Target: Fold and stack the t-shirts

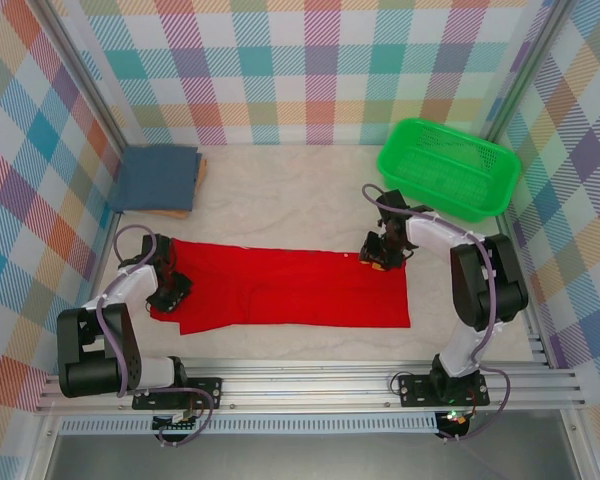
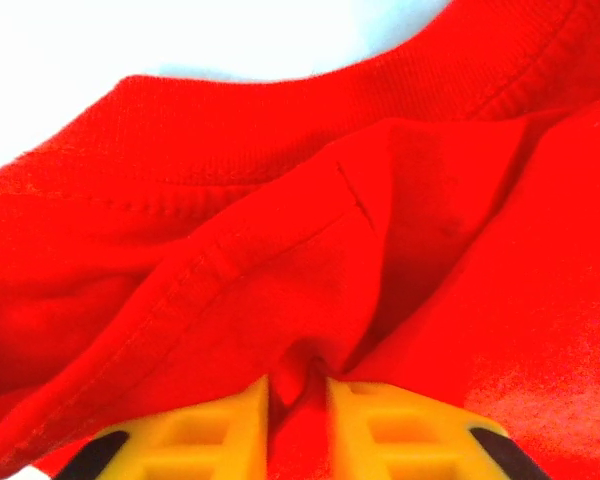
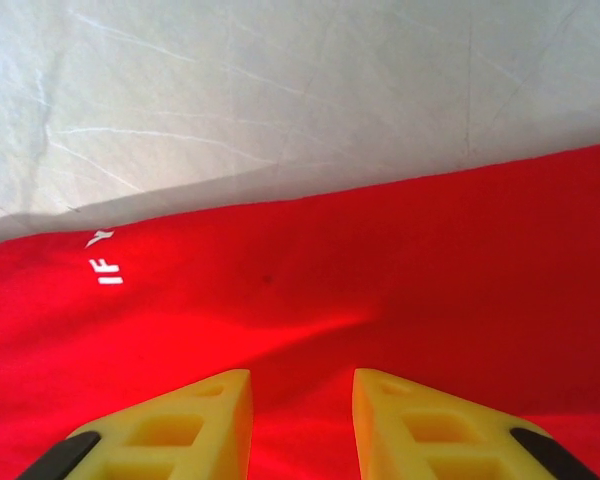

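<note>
The red t-shirt (image 1: 290,290) is lying as a long band across the near table (image 1: 280,200), with the slate-blue t-shirt (image 1: 156,178) sitting folded at the far left. The left gripper (image 2: 298,385) is pinching a fold at the red shirt's left end. The right gripper (image 3: 302,385) is hovering just over its right end, fingers slightly apart, and it is not gripping.

1. Bright green rectangular plastic mesh basket (image 1: 448,165): upright, beyond and right of the right tool (image 1: 380,258), apart from it.
2. Off-white, wrinkled cloth-covered desk (image 1: 280,190): beneath that tool.
3. Pastel plaid wall panels (image 1: 310,60): beyond it and to either side.
4. Silver metal rails (image 1: 310,385): nearer than it.
</note>
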